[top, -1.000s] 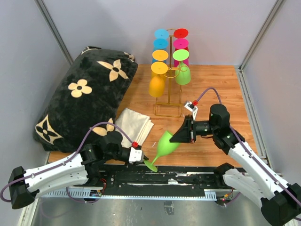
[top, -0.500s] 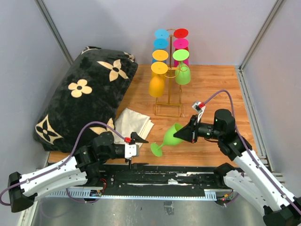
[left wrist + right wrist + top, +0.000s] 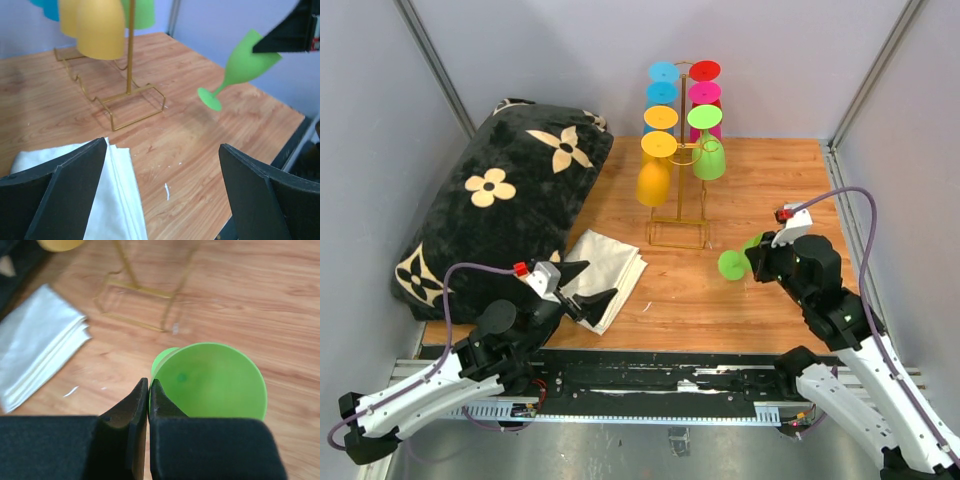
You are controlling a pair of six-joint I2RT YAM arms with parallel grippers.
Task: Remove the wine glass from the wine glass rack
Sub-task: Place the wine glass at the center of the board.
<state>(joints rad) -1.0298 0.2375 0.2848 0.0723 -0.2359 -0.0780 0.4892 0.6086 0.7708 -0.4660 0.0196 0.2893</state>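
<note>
The gold wire wine glass rack (image 3: 678, 232) stands at the back middle, with several coloured glasses hanging bowl-down on it. A green wine glass (image 3: 731, 264) is off the rack and tilted in the air to its right, foot pointing left. My right gripper (image 3: 763, 258) is shut on the rim of its bowl. In the right wrist view the gripper (image 3: 149, 386) pinches the bowl wall of the glass (image 3: 215, 382). My left gripper (image 3: 584, 285) is open over the cloth's near corner, well left of the glass. In its own view the gripper (image 3: 162, 150) holds nothing, with the glass (image 3: 245, 60) and rack (image 3: 131, 55) beyond.
A black pillow with cream flowers (image 3: 490, 210) fills the left side. A folded white cloth (image 3: 605, 262) lies between pillow and rack. A yellow glass (image 3: 653, 180) and a green glass (image 3: 710, 158) hang lowest on the rack. Metal frame posts border the table's right edge.
My left gripper let go of the glass's foot, opened wide and drew back left over the cloth. My right arm carried the green glass to the right and further back.
</note>
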